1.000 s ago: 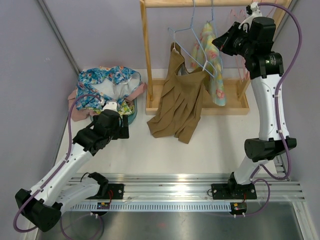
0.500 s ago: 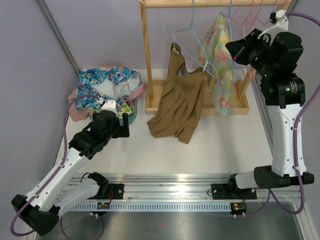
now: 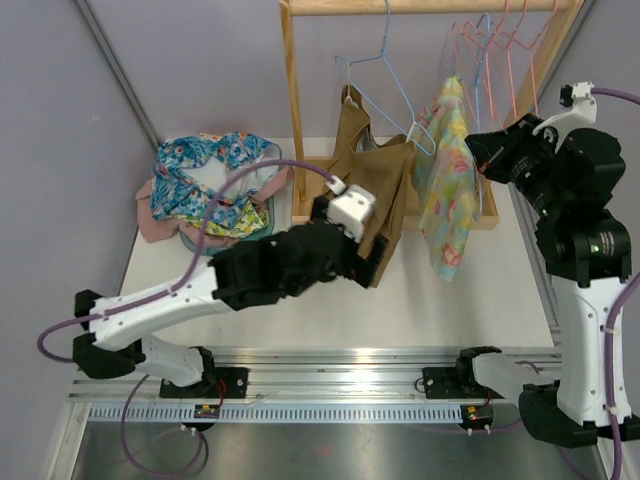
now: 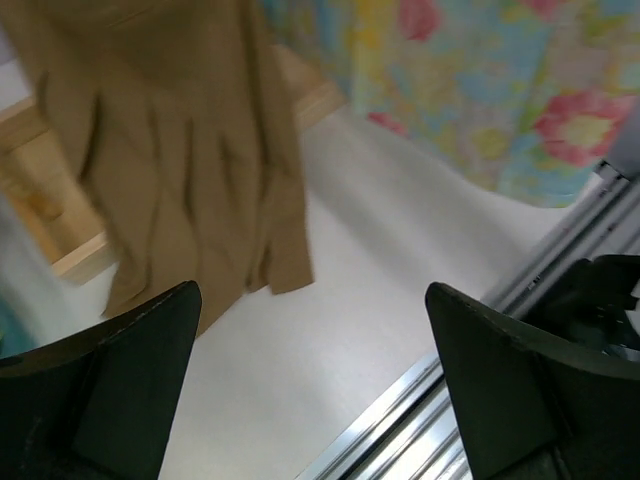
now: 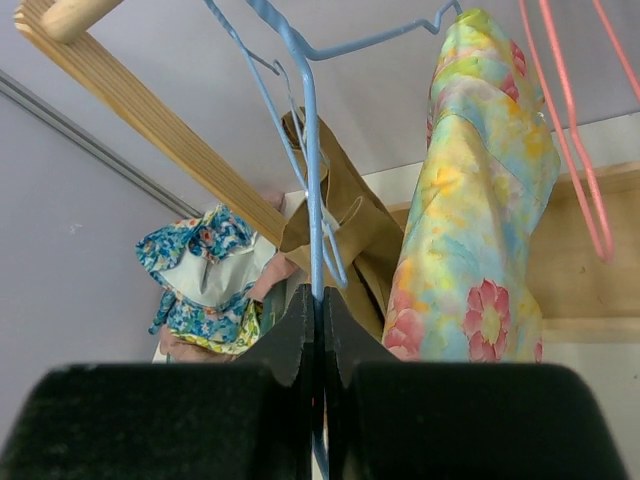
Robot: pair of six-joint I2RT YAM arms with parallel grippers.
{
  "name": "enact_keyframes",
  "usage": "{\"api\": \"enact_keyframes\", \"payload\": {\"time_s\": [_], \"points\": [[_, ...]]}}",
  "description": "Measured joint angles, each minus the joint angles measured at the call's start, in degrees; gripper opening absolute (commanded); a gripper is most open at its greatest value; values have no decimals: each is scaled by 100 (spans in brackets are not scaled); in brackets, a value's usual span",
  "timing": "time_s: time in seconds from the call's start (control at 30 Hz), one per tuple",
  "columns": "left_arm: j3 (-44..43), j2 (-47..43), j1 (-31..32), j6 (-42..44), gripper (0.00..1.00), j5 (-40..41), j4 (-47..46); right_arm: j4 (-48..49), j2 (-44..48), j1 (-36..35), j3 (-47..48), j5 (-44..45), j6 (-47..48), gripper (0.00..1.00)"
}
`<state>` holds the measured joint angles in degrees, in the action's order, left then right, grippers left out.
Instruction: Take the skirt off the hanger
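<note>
Blue wire of the hanger (image 5: 312, 180) is pinched between the fingers of the right gripper (image 5: 320, 310), which are pressed fully together on it. From the arm of this hanger the floral skirt (image 5: 480, 200) hangs down just beside the gripper, above the far right part of the table (image 3: 450, 300), in front of the wooden rack (image 3: 292, 100). We cannot tell if the hook rests on the rail.

We see the left gripper (image 4: 312, 300) with its fingers (image 4: 140, 340) wide apart and nothing between them. It is over the middle of the table, just in front of the hem of the brown garment (image 4: 190, 180), which hangs from another hanger on the rack. A pile of clothes (image 3: 210, 185) lies in the far left corner.
</note>
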<state>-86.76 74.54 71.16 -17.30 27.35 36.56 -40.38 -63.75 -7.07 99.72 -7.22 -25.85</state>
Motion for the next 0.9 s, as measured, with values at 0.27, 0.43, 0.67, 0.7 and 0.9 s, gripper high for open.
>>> {"api": "enact_keyframes", "payload": {"time_s": [0.27, 0.43, 0.67, 0.7, 0.9], "points": [[-1397, 2026, 1390, 402, 99, 251, -629, -369, 903, 0, -61, 81, -136, 0], [-1910, 2671, 1622, 588, 99, 256, -874, -616, 1147, 0, 15, 81, -136, 0], [-1928, 2717, 1690, 748, 99, 264, -1421, -940, 1220, 0, 26, 72, -162, 0], [-1928, 2717, 1685, 778, 98, 260, -1534, -960, 1231, 0, 28, 70, -181, 0], [-1915, 2717, 1679, 824, 31, 229, -2006, -1141, 1237, 0, 251, 50, -308, 0]]}}
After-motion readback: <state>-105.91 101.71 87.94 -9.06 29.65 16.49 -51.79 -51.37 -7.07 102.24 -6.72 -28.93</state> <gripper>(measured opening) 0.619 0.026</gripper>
